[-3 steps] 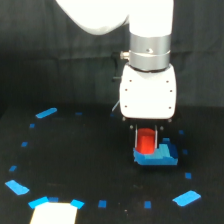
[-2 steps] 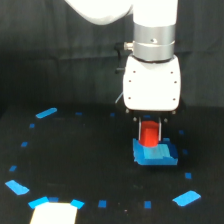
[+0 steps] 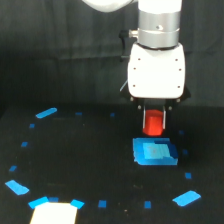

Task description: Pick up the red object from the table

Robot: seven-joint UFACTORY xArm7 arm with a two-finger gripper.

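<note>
Red object (image 3: 154, 122) hangs pinched in the gripper (image 3: 154, 119), lifted clear of the black table (image 3: 75, 155), just above the blue patch (image 3: 154, 152) lying right of centre.

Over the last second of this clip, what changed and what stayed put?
The gripper, shut on the red object, rose and carried it up off the blue patch; a second ago the red piece sat low against that patch, now it hangs clear above it. The arm also shifted slightly toward the exterior view's right. The blue patch and the tape marks on the table stayed put.
</note>
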